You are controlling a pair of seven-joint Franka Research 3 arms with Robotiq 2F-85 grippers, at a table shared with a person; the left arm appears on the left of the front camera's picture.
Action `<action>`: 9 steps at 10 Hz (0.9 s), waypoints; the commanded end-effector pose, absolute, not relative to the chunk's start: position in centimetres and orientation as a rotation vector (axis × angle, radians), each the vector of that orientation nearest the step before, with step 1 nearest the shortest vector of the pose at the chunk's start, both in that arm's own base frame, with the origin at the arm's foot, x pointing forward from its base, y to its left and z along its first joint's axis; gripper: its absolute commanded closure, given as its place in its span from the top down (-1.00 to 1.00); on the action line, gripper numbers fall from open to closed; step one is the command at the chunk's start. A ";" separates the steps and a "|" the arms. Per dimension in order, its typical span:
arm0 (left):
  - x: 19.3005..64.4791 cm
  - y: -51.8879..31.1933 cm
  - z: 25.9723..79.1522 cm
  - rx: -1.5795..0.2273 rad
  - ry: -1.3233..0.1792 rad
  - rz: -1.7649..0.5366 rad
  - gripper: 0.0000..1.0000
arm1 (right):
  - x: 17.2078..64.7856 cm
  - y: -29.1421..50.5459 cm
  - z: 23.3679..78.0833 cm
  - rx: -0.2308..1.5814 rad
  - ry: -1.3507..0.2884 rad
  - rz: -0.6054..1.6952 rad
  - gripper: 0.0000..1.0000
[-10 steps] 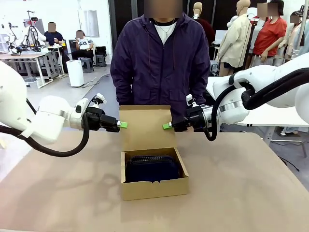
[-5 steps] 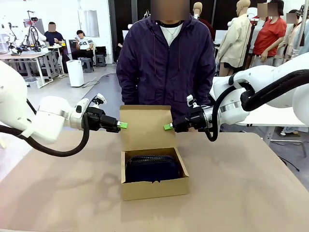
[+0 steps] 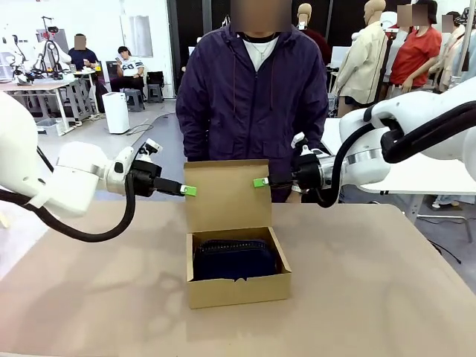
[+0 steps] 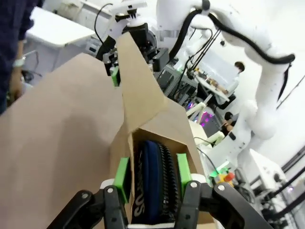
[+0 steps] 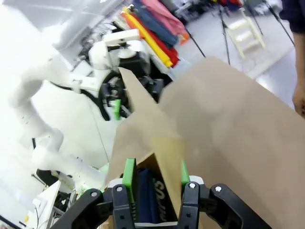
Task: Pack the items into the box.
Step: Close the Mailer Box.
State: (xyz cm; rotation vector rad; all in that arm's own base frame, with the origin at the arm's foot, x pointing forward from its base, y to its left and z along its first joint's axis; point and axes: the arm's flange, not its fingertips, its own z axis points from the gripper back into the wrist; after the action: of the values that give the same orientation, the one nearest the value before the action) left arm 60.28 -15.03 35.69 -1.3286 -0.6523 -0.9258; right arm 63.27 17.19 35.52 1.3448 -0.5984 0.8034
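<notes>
Nearest to me, the box [image 3: 236, 266] sits on the table [image 3: 372, 282], its upright flap lid [image 3: 227, 195] rising at the far edge. Inside lies the dark navy pouch [image 3: 234, 259], filling nearly the whole floor. Beyond, my left gripper [image 3: 189, 190] hovers at the lid's left edge and my right gripper [image 3: 259, 182] at its right edge; both have their fingers apart and hold nothing. Farther off, a person in a dark purple jacket [image 3: 253, 97] stands behind the box.
</notes>
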 end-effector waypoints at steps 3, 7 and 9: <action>55.7 -17.1 35.8 -1.243 -0.814 -1.107 0.01 | 57.3 16.5 35.5 1.367 -0.719 0.997 -0.11; 50.8 -17.5 36.5 -1.153 -0.975 -1.315 0.01 | 55.0 16.6 33.6 1.350 -0.856 1.151 -0.11; 49.4 -18.0 35.8 -1.140 -0.959 -1.376 0.01 | 53.5 16.2 32.8 1.347 -0.893 1.232 -0.11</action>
State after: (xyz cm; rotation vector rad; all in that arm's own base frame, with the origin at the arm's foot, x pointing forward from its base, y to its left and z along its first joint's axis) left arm 50.36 -17.68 36.36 -1.1589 -0.9487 -1.3497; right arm 54.93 16.54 32.74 1.3438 -0.8484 1.1816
